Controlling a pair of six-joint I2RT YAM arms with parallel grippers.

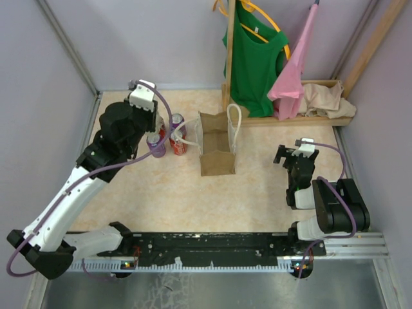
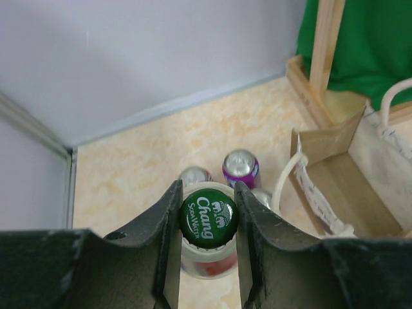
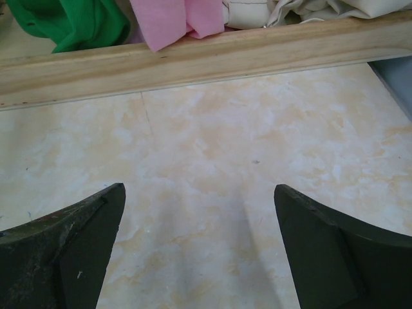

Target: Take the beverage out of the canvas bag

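Starting with the top external view, the bench (image 1: 167,199) has a pale beige, marble-like surface, and grey-lilac walls (image 1: 161,38) close it on three sides. At the back stands a wooden rack (image 1: 230,58) with a green shirt (image 1: 257,61), a pink garment (image 1: 295,71) and a beige cloth heap (image 1: 325,98). The canvas bag (image 1: 217,145) stands upright near the middle, its mouth open. The left gripper (image 1: 158,136) is over a group of cans (image 1: 178,147) just left of the bag. The right gripper (image 1: 290,154) is well apart, at the right side.

From the left wrist camera, the two fingers press on both sides of the cap of the beverage (image 2: 208,215), so this gripper is closed on it. The green cap reads "Chang" and "Soda Water". The beverage is held above the bench outside the bag, with a purple can (image 2: 241,168) and a silver can top (image 2: 195,175) below. The labels on these cans cannot be read.

From the right wrist camera, the fingers are wide apart above bare bench, with nothing between them. The wooden base rail of the rack crosses the top.
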